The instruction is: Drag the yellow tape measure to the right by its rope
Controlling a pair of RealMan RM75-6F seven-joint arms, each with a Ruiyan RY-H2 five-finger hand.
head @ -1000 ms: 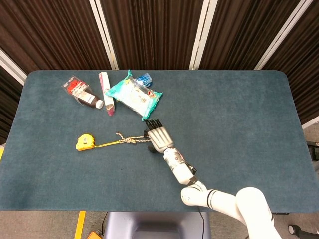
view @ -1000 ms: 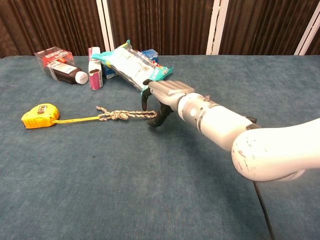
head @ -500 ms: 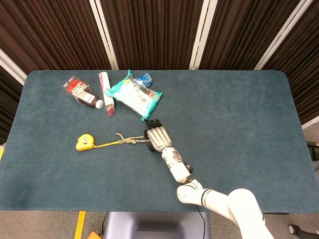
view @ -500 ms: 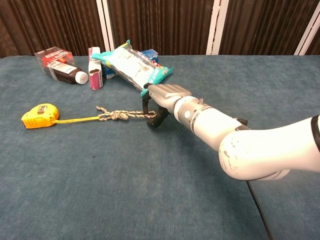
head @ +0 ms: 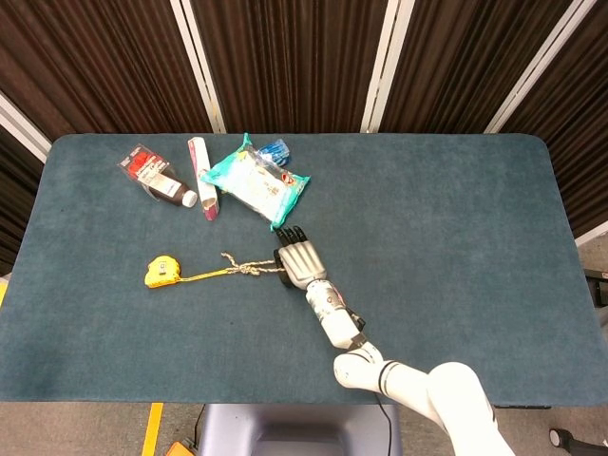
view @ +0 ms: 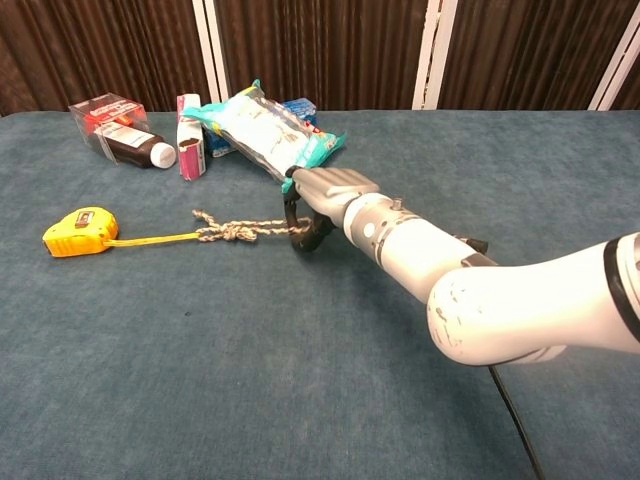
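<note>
The yellow tape measure [head: 161,271] [view: 78,231] lies on the blue-green table [head: 456,237] at the left. Its yellow tape runs right into a knotted braided rope [head: 242,270] [view: 235,232]. My right hand [head: 299,261] [view: 325,195] sits palm down over the rope's right end, dark fingers curled around it so the end is hidden beneath them. The rope lies slack on the cloth. My left hand shows in neither view.
Behind the hand lies a teal snack packet [head: 256,182] [view: 265,125] with a blue item [head: 274,150] at its far side. A white tube [head: 203,178] [view: 190,145] and a brown bottle in clear packaging [head: 157,180] [view: 125,140] lie at the back left.
My right hand has shifted slightly left and its fingers have curled in around the rope's end. The tape measure and rope have stayed in place.
</note>
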